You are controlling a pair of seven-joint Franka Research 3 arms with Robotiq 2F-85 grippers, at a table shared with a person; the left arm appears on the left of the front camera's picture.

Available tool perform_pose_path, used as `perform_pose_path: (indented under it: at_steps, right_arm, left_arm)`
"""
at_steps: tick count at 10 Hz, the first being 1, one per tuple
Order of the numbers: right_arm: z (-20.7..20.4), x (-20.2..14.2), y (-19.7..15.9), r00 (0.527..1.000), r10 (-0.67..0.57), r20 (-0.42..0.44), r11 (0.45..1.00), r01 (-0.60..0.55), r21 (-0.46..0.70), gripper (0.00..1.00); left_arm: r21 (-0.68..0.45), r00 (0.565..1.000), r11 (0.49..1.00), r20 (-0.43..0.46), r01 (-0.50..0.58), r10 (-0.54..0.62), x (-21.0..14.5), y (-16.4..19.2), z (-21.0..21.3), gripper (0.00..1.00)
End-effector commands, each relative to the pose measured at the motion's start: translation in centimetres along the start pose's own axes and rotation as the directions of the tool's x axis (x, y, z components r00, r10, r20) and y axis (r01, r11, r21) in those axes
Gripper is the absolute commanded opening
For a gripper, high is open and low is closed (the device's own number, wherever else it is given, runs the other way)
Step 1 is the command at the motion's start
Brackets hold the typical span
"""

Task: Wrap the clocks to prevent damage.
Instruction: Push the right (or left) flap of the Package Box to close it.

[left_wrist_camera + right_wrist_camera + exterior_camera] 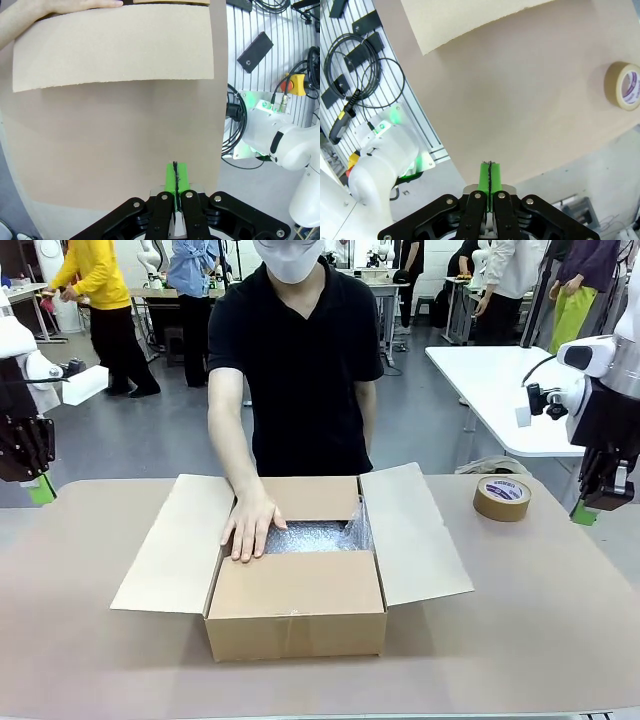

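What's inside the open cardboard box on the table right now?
The cardboard box holds crinkled bubble wrap, with the person's hand resting at its left edge. Anything under the wrap is covered and cannot be seen.

tape roll (502, 498) label, purple print, too small to read

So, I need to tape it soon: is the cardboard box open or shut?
Open. The cardboard box has its side flaps spread outward, bubble wrap shows inside, and the person's hand rests at its opening.
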State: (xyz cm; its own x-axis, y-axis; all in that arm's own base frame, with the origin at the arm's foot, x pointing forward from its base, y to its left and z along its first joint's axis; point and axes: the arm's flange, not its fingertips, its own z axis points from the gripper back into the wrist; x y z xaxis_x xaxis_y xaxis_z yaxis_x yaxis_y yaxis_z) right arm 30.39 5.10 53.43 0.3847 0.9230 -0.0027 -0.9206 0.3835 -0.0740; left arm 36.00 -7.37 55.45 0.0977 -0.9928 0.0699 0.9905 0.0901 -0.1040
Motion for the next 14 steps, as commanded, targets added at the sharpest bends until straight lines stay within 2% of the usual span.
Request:
perform_pose_path:
  at_steps: [1, 8, 9, 10, 11, 12, 14]
  right_arm:
    - [0.0, 0.1, 0.0, 1.000, -0.012, 0.001, 1.000, 0.012, -0.006, 0.01]
    - [0.0, 0.0, 0.0, 1.000, 0.000, 0.000, 1.000, 0.000, 0.000, 0.01]
    - [-0.1, 0.2, -1.9, 0.979, 0.148, 0.137, 0.986, -0.156, 0.051, 0.01]
    - [-1.7, -0.2, -4.8, 0.942, 0.182, 0.281, 0.974, -0.212, 0.081, 0.01]
    - [-3.4, -0.6, -7.9, 0.891, 0.185, 0.414, 0.961, -0.253, 0.113, 0.01]
    - [-5.1, -1.1, -10.3, 0.811, 0.225, 0.540, 0.943, -0.320, 0.088, 0.01]
    - [-8.9, -2.3, -12.5, 0.696, 0.210, 0.687, 0.928, -0.363, 0.084, 0.01]
  left_arm:
    - [0.001, 1.000, 1.000, 0.002, -0.018, 0.018, 0.1, -0.1, 0.1, 0.00]
    - [0.001, 1.000, 1.000, 0.002, -0.018, 0.018, 0.1, -0.1, 0.1, 0.00]
    - [0.001, 1.000, 1.000, 0.002, -0.018, 0.018, 0.1, -0.1, 0.1, 0.00]
    - [0.001, 1.000, 1.000, 0.002, -0.018, 0.018, 0.1, -0.1, 0.1, 0.00]
    - [0.001, 1.000, 1.000, 0.002, -0.018, 0.018, 0.1, -0.1, 0.1, 0.00]
    - [0.001, 1.000, 1.000, 0.002, -0.018, 0.018, 0.1, -0.1, 0.1, 0.00]
    - [0.001, 1.000, 1.000, 0.002, -0.018, 0.018, 0.1, -0.1, 0.1, 0.00]
